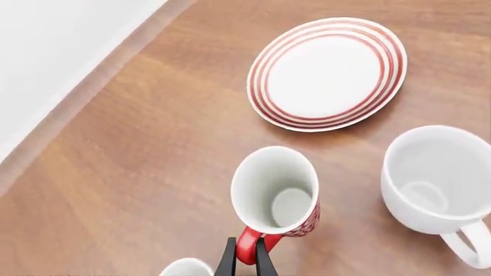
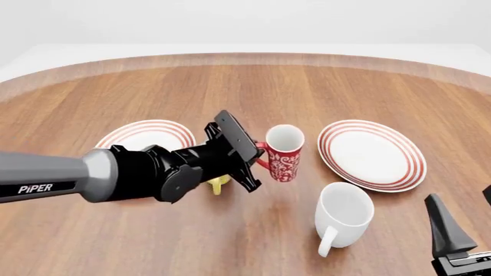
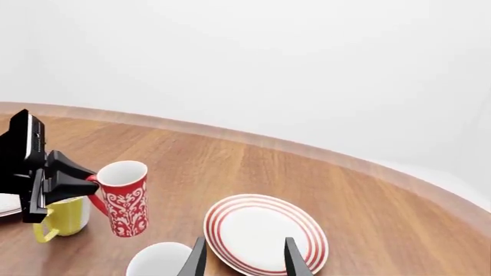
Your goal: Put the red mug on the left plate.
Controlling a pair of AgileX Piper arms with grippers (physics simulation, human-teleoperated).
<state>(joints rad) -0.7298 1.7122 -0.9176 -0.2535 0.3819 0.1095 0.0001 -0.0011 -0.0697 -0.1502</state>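
The red mug (image 2: 284, 153), with a white swirl pattern and a white inside, is held slightly tilted between the two plates. My left gripper (image 2: 258, 156) is shut on its red loop handle; the left wrist view shows the black fingers (image 1: 229, 261) pinching the handle below the mug (image 1: 277, 192). The left plate (image 2: 146, 133), white with red rings, lies to the left of the mug, partly hidden behind my left arm. My right gripper (image 2: 465, 214) is open and empty at the front right; its fingers show in the right wrist view (image 3: 244, 261).
The right plate (image 2: 372, 154) lies right of the red mug. A large white mug (image 2: 345, 213) stands in front of that plate. A yellow mug (image 2: 218, 184) sits under my left wrist, mostly hidden. The table's far edge runs straight across the back.
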